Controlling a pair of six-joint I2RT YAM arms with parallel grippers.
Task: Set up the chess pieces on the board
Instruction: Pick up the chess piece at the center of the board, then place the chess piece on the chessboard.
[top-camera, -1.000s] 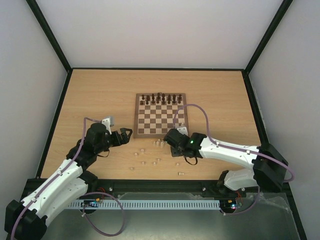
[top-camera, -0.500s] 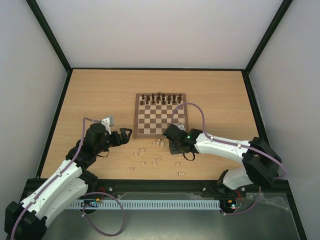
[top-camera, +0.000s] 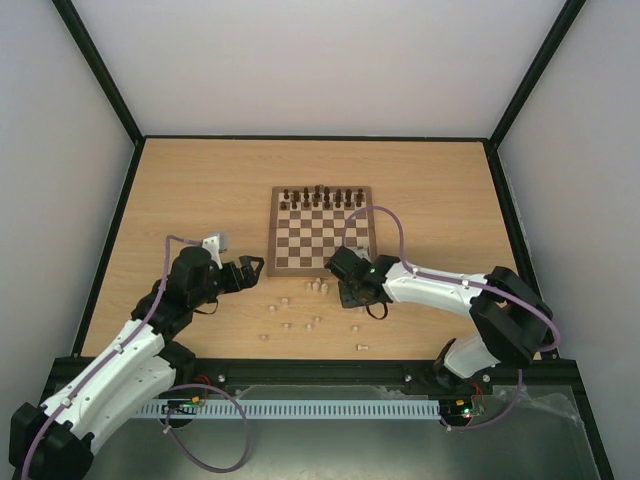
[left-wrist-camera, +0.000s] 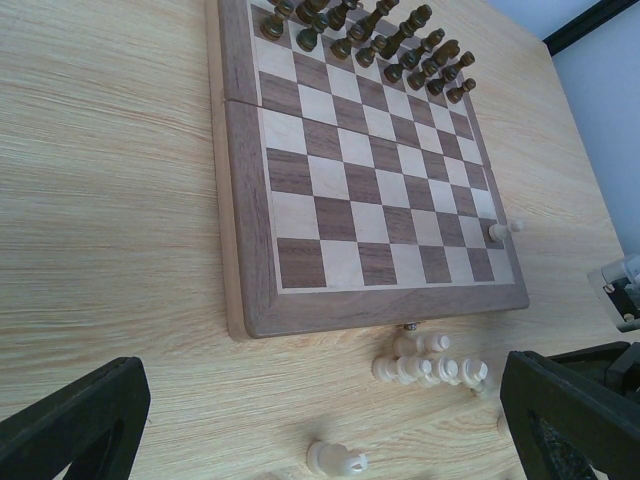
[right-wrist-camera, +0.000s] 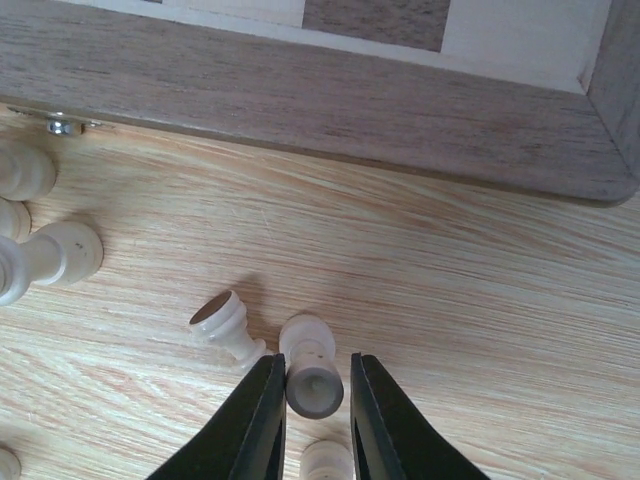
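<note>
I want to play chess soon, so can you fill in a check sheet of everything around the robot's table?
Surface: light wooden table.
Job's things: board lies flat; one pale piece on a square by its right edge; other pale pieces scattered on the table by its near edge; dark pieces fill its far rows.
Clutter: nothing seen.
Grippers: left claw open, holding nothing; right claw flanks a standing pale piece, grip unclear.
Cables: purple cable arches above the board's right edge; another on the left arm.
Surroundings: white walls, black frame.
</note>
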